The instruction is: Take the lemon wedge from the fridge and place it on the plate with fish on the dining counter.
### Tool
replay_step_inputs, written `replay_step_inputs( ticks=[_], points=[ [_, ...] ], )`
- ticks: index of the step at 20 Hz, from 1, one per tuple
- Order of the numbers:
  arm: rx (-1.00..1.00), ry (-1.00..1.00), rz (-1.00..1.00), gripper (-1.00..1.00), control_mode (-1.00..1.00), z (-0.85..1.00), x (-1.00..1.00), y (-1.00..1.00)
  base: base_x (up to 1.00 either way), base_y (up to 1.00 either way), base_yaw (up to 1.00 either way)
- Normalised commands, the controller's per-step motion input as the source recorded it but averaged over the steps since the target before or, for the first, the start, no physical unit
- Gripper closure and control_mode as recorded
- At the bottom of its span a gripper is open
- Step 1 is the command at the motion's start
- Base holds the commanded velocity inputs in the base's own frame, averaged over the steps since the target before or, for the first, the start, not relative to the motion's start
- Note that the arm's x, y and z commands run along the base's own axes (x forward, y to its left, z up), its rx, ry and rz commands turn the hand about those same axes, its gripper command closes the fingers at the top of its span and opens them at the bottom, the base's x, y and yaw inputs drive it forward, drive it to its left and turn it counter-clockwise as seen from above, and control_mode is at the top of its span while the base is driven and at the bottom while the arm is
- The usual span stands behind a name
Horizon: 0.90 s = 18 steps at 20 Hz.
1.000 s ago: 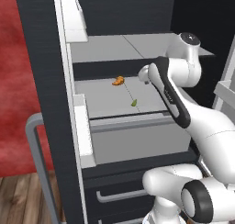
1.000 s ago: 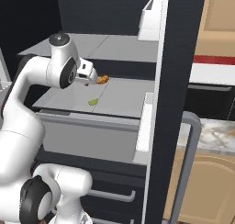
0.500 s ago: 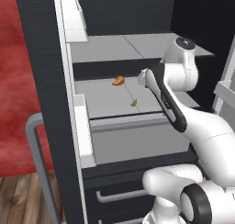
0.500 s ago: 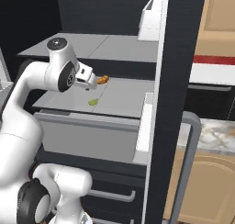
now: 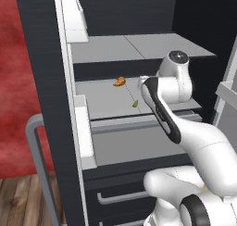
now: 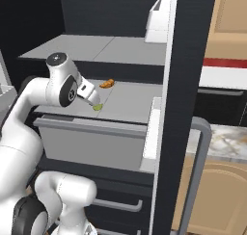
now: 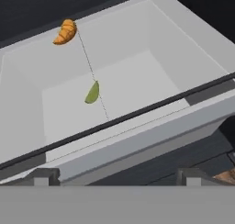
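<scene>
- Your gripper stands wide open, holding nothing, just outside the fridge shelf.
- The lemon wedge lies beyond it, seemingly apart from the orange curved item.

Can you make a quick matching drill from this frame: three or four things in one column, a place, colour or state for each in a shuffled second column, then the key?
Things
1. lemon wedge
2. small orange curved item
3. claw
4. fridge

States
A. open, holding nothing, outside the shelf's front rim
B. at the shelf's back edge
C. door swung open, grey shelves showing
D. yellow-green, lying mid-shelf

Pairs: 1-D, 2-B, 3-A, 4-C
</scene>
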Motion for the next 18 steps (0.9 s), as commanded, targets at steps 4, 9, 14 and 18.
replay_step_inputs(
  ticks=[4,9,14,18],
  points=[
    [0.16,0.0,-0.2,-1.0,-1.0,-0.24,0.42,0.12,0.0,0.0,0.0],
    [0.01,0.0,-0.09,-1.0,-1.0,-0.08,0.66,0.15,0.0,0.0,0.0],
    [-0.03,0.01,0.02,-1.0,-1.0,-0.25,0.64,0.05,0.0,0.0,0.0],
    [0.0,0.09,0.15,-1.0,-1.0,-0.57,0.07,-0.08,0.0,0.0,0.0]
  ],
)
